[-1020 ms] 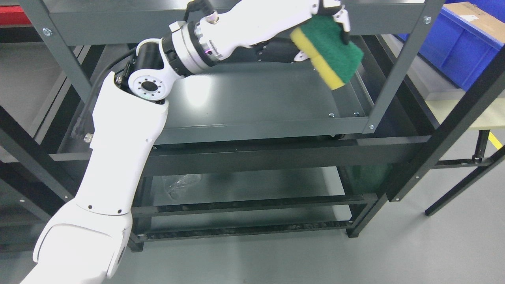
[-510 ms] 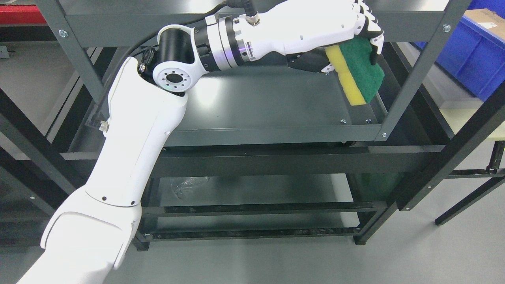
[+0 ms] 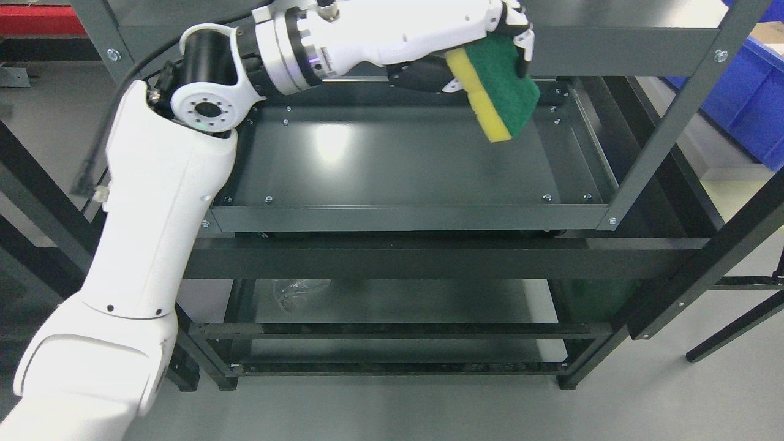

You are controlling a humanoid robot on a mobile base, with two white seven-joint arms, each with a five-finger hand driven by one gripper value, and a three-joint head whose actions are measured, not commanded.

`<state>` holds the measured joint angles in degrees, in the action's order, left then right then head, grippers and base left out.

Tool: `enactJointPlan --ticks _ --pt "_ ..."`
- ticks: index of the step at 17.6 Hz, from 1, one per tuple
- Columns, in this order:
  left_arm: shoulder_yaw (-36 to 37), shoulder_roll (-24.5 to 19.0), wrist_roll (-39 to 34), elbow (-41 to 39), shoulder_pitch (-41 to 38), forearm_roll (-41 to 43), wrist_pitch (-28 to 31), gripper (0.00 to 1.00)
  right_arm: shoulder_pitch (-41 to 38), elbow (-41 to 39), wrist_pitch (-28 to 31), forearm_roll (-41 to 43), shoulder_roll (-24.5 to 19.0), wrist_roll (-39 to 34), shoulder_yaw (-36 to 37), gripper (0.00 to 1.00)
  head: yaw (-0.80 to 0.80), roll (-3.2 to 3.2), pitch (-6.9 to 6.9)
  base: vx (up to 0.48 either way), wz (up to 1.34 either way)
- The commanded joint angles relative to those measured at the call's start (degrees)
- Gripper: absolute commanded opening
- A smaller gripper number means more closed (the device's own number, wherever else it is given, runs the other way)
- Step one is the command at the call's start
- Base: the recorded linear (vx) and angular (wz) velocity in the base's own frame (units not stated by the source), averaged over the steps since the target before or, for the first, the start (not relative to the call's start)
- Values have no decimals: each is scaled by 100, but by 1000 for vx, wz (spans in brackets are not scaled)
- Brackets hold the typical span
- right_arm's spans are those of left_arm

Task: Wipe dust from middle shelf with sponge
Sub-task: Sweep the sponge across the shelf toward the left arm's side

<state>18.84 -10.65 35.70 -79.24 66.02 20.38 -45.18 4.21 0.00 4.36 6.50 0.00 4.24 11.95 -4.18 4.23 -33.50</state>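
Note:
My left hand [image 3: 490, 46] reaches in from the lower left, up in front of the top shelf, and is shut on a green and yellow sponge [image 3: 497, 90]. The sponge hangs tilted, yellow side to the left, in front of the back right part of the dark grey middle shelf [image 3: 398, 165]. Its lower tip hangs clear of the shelf. The right arm is out of view.
The grey top shelf [image 3: 612, 37] runs behind the hand. The rack's right post [image 3: 667, 122] slants down beside the sponge. A lower shelf holds a crumpled clear plastic piece [image 3: 300, 291]. A blue bin [image 3: 750, 86] stands at the right. A black frame [image 3: 704, 269] crosses in front.
The camera has shifted, so the whole picture has moved. Relative to the shelf, the hand and sponge have moved left and back, away from the right post.

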Motion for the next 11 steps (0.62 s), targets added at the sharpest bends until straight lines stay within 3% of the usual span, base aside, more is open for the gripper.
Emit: enactJointPlan --ticks 1,5,9,11 --pt "-485 -2640 -2 -698 -527 -1323 18 2 0 -100 4 0 100 -2 0 100 0 0 0 22 8" --pt "-1039 -3827 -2 -681 -1274 -2045 18 2 0 -100 4 0 100 -2 0 100 0 0 0 26 14" --pt "-1708 -4611 -2 -786 -1881 -2669 18 2 0 -100 4 0 100 -2 0 100 0 0 0 3 22" --pt "-1709 -4709 -2 -821 -1908 -2820 18 2 0 -100 4 0 100 -2 0 100 0 0 0 0 0"
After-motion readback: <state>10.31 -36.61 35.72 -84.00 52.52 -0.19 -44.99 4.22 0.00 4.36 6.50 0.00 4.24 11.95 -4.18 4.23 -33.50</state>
